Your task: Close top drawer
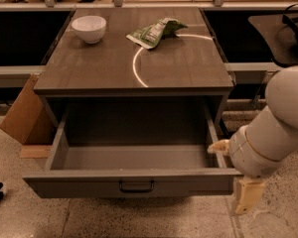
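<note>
The top drawer [134, 182] is pulled far out of the grey cabinet. Its deep grey box is empty, and a small black loop handle [136, 186] sits at the centre of its flat front. The drawers below it are hidden under the open one. My gripper [241, 182] hangs at the end of the white arm [273, 133], right beside the drawer's front right corner and level with the drawer front.
On the cabinet top [179, 68] stand a white bowl [89, 28] at the back left and a green snack bag [155, 32] at the back centre. A cardboard box [22, 115] leans against the cabinet's left side. A dark chair [278, 33] stands at the far right.
</note>
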Controlling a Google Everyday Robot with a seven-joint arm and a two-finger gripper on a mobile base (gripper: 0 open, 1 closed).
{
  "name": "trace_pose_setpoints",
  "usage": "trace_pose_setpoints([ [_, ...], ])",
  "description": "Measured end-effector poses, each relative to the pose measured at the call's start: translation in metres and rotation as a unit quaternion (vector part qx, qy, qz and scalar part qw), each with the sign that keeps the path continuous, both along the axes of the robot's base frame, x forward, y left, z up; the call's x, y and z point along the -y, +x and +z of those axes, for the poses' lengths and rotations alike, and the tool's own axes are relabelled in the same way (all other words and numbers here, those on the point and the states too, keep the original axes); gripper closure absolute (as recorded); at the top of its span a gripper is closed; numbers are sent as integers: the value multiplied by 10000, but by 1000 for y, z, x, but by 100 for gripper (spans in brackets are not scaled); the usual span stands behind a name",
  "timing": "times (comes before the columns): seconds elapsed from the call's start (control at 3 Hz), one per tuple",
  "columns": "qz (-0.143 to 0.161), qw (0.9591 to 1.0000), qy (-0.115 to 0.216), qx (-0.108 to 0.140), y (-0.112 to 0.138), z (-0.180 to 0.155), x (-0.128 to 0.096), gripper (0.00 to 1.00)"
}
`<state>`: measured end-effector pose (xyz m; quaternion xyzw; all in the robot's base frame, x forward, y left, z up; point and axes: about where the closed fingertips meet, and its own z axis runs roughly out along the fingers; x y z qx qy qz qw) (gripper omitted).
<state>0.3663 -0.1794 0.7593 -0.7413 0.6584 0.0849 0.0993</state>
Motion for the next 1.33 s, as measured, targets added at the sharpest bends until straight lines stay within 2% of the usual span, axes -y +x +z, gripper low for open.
trace_pose_setpoints([
  [0.33,26,9996,269,40,-6,-28,-3,42],
  [0.67,9,9991,431,49,-9,-52,-5,73],
  [1.0,41,9992,377,-97,-15,-77,-16,96],
  [1.33,-92,9997,150,-165,-12,-99,-30,100],
])
